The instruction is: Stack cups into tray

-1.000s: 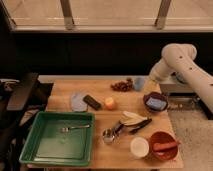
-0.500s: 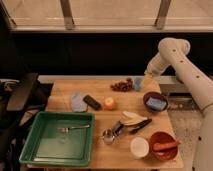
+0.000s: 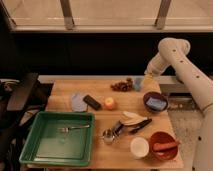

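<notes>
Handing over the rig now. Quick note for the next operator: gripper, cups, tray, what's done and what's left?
Gripper: open, holding nothing, raised near the table's back edge just right of the blue cup.
Blue cup: on the table beside the grapes.
White cup: front, left of the red bowl.
Tray: front left, only a fork in it.
Done: nothing.
Left: both cups into the tray, stacked.

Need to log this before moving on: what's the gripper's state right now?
Gripper: open, holding nothing, raised near the light blue cup at the back of the scene.
</notes>
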Controlling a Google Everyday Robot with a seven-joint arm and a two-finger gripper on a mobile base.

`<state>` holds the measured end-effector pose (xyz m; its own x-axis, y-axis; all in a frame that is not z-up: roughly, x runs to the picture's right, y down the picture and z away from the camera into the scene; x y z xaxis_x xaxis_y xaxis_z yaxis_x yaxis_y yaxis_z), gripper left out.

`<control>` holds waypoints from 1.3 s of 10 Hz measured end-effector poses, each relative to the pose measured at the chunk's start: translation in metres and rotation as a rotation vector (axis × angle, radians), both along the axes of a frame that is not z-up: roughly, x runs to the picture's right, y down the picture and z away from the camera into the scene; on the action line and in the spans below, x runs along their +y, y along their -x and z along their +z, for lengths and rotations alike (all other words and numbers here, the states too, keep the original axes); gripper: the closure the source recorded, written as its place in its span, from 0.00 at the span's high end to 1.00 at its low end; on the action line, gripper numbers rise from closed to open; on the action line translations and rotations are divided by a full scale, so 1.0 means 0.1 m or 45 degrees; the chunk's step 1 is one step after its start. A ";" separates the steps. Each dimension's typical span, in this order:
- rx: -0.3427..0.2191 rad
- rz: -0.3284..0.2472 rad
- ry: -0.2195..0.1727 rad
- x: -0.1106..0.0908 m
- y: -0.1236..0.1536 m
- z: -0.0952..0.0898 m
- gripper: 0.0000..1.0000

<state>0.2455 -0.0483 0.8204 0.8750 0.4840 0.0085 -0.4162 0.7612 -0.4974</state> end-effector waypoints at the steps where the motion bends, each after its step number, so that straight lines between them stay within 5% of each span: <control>1: -0.012 -0.005 -0.004 0.05 0.02 0.05 0.63; 7: -0.038 -0.097 -0.110 0.25 0.35 0.31 0.63; 13: -0.055 0.015 -0.137 0.34 0.26 0.80 0.63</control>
